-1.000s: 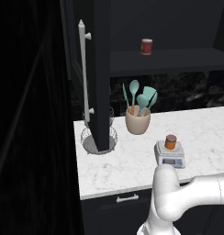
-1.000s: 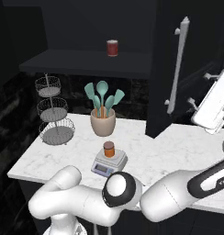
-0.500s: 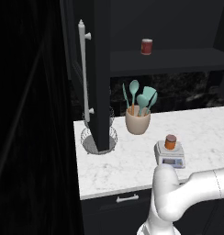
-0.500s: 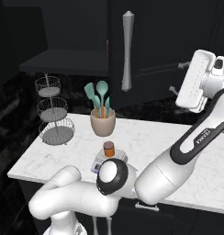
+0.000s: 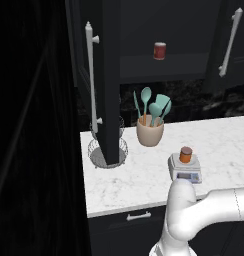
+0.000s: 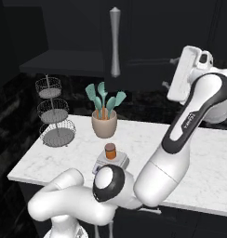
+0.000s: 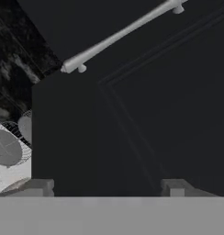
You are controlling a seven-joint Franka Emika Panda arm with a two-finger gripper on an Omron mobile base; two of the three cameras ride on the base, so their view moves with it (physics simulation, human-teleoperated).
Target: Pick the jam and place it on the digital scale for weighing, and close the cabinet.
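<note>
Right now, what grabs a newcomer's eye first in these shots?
The small orange jam standing on the digital scale on the white marble counter. Behind it, a beige cup of teal utensils. The gripper is raised high at the black cabinet door, jaws open.

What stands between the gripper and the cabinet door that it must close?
Nothing visible does. In the hand view the gripper faces the dark panel of the cabinet door directly, jaws apart and empty. The jam already sits on the digital scale.
</note>
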